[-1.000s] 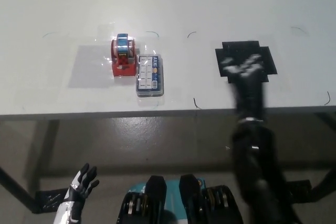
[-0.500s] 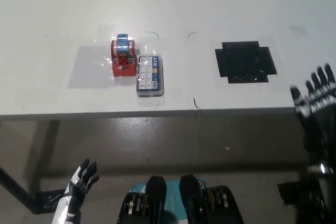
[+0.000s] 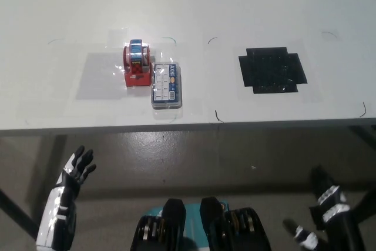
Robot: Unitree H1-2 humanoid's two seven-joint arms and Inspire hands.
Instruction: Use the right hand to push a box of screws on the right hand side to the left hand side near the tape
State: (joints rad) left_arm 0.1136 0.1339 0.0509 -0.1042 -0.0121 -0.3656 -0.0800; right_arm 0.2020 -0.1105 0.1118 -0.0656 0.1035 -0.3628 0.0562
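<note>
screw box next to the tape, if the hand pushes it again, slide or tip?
The screw box lies flat and low on the smooth white table, so it will probably slide rather than tip. Its clear shell looks rigid. A push toward the tape dispenser, which it touches or nearly touches, would likely shove both.

Single view only, from the head camera, looking steeply down from above and a little back from the table [image 3: 247, 4]. The white tabletop fills the upper half of the frame; its near edge runs across about mid-height (nearly level). Below that edge the view takes in the grey floor [image 3: 194, 157]. The table surface sits at middle distance. No second view is given, so there is no overlap to record.
</note>
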